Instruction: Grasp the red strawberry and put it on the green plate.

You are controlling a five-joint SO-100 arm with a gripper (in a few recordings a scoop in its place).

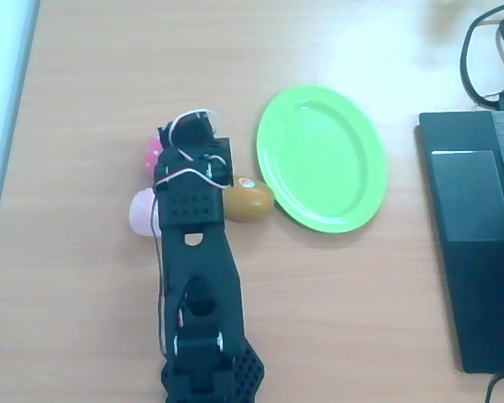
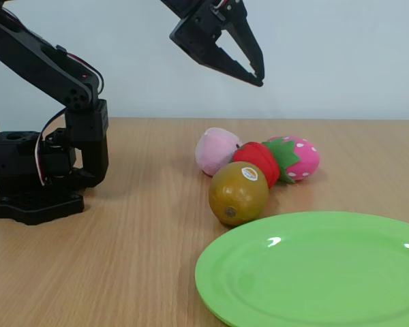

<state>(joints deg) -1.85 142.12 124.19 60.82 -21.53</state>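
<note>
In the fixed view the black arm (image 2: 61, 75) rises from its base at 9 o'clock and reaches across the top of the picture, holding the gripper (image 2: 253, 68) high in the air, well above the fruits. Its jaws are shut, with the two pointed tips together, and they hold nothing.

The red fruit (image 2: 258, 161) lies on the wooden table (image 2: 123, 259) near the picture's middle, tipped on its side, with the pink strawberry's green leafy cap toward 3 o'clock. It sits in a tight cluster: the pale pink peach (image 2: 217, 150) touches it at 9 o'clock, the pink strawberry with white dots (image 2: 301, 158) lies just beside it at 3 o'clock, and the brown kiwi (image 2: 238, 193) rests in front of it at 6 o'clock, covering its lower edge. A small sticker shows on the kiwi's top.

The green plate (image 2: 313, 272) lies flat and bare at 5 o'clock in that view, its rim just beside the kiwi; whether they touch I cannot tell.

In the overhead view the arm (image 1: 197, 277) stretches up from 6 o'clock and covers most of the cluster. The peach (image 1: 141, 213) and the dotted strawberry (image 1: 152, 154) peep out at its 9 o'clock side, the kiwi (image 1: 250, 198) at its 3 o'clock side, beside the plate (image 1: 321, 158). A dark laptop (image 1: 479, 235) lies at 3 o'clock, well apart from the plate
</note>
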